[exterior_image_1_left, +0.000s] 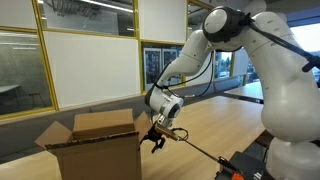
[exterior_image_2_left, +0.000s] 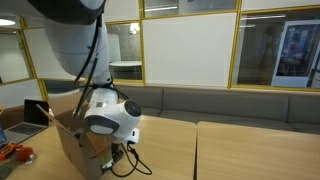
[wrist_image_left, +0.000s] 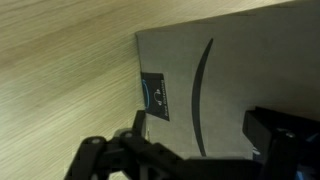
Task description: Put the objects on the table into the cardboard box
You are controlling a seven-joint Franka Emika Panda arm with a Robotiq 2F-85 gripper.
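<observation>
The open cardboard box (exterior_image_1_left: 95, 140) stands on the wooden table (exterior_image_1_left: 215, 125), its flaps spread; it also shows in an exterior view (exterior_image_2_left: 75, 140). My gripper (exterior_image_1_left: 158, 137) hangs low beside the box's side wall, outside the box, also seen in an exterior view (exterior_image_2_left: 118, 155). In the wrist view the box wall (wrist_image_left: 230, 70), with a dark curved print and a small label (wrist_image_left: 153, 97), fills the right part of the frame. The gripper (wrist_image_left: 195, 135) has its fingers wide apart with nothing visible between them. A thin black cable (exterior_image_1_left: 200, 150) runs from the gripper across the table. No loose task object is clear.
A laptop (exterior_image_2_left: 35, 115) and a small orange item (exterior_image_2_left: 10, 152) sit left of the box. Black and red gear (exterior_image_1_left: 240, 165) lies at the table's near edge. A bench (exterior_image_2_left: 230, 100) and glass walls stand behind. The robot's white arm (exterior_image_1_left: 285, 90) rises at the right.
</observation>
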